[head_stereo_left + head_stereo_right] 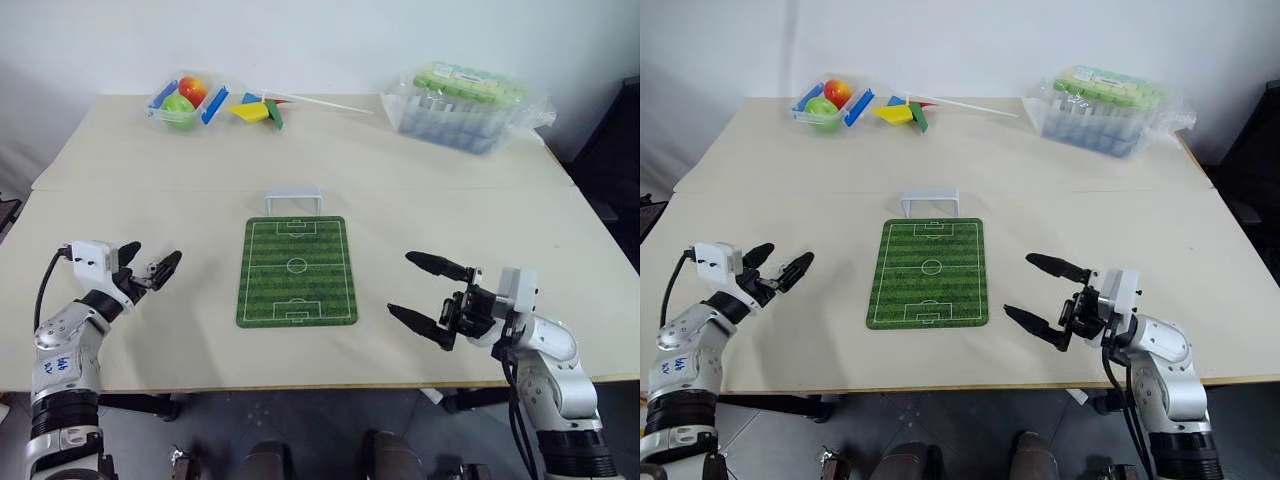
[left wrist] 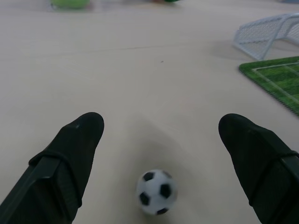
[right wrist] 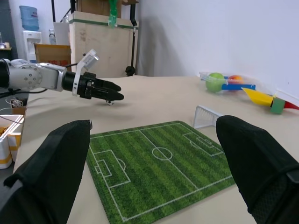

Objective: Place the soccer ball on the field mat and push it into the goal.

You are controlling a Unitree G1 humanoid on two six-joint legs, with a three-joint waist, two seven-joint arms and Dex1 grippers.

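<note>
Holding red and green balls (image 1: 186, 97), a clear tray (image 1: 160, 112) sits far on the table; both grippers, left (image 1: 152, 263) and right (image 1: 420, 292), are wide open and empty.

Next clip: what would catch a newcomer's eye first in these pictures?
The green field mat lies at the table's centre, with the small white goal standing just past its far end. On either side a black-fingered gripper hangs open over the table: the left gripper with the tiny soccer ball on the table between its fingers, the right gripper facing the mat. At the far edge sit a clear box of red and green balls and a bagged pack of tubes.
</note>
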